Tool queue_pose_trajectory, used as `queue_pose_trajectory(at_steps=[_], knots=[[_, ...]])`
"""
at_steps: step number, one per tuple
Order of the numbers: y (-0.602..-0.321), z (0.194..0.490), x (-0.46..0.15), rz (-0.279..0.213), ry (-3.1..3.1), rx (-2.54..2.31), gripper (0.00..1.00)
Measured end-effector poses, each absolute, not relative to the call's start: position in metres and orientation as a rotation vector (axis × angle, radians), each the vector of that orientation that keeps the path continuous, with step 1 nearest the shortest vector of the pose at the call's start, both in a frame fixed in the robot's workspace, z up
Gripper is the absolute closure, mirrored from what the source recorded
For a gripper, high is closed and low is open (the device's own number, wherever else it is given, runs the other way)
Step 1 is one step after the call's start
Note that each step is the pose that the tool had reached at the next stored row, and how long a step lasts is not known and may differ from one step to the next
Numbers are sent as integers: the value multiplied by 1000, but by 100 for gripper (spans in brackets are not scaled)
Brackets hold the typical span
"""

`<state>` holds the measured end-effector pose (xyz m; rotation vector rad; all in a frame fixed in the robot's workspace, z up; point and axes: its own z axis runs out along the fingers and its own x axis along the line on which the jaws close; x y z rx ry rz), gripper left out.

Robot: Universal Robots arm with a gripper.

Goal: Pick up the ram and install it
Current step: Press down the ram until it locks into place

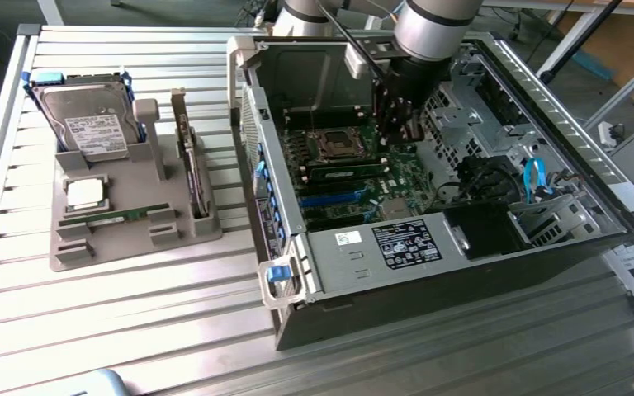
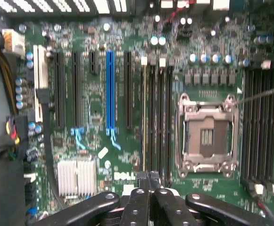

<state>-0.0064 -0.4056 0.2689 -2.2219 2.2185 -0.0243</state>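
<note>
A green ram stick (image 1: 113,217) lies flat in the grey holder tray (image 1: 75,256) at the exterior view's left, far from the arm. Inside the open computer case (image 1: 428,272), my gripper (image 1: 395,132) hangs low over the motherboard (image 1: 405,177), beside the empty processor socket (image 1: 330,145). In the wrist view the gripper (image 2: 148,176) is shut with nothing visible between its fingers, its tips over one end of the black memory slots (image 2: 161,117). A thin green-yellow edge (image 2: 143,117) runs along one of those slots. A green strip (image 1: 345,175) also lies among the slots in the exterior view.
The tray also carries a hard drive (image 1: 92,120), a square silver processor (image 1: 83,192) and an upright dark expansion card (image 1: 191,165). The case walls, a drive cage (image 1: 482,115) and blue cables (image 1: 534,177) crowd the arm. A heatsink (image 2: 76,176) and blue card slot (image 2: 110,89) are on the board.
</note>
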Motion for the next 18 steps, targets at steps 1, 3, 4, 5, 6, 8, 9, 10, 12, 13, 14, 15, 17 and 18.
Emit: queue_pose_trajectory(at_steps=[1,3,4,5,6,8,9,10,12,13,14,15,17,18], knots=[[-406,269,-10,-26,2218,-2221,89],[-406,269,-22,-29,2217,-2220,89],[-406,269,-27,-30,2216,-2219,89],[-406,269,-32,-30,2216,-2219,89],[-406,269,-36,-31,2216,-2219,89],[-406,269,-44,-32,2215,-2218,89],[-406,269,-48,-33,2215,-2218,89],[-406,269,-51,-33,2215,-2218,89],[-407,268,-60,-34,2214,-2218,89],[-407,268,-64,-34,2214,-2217,89],[-407,268,-68,-34,2214,-2217,89],[-407,268,-72,-34,2214,-2217,89],[-407,267,-82,-35,2214,-2217,89],[-407,267,-85,-35,2214,-2217,89]])
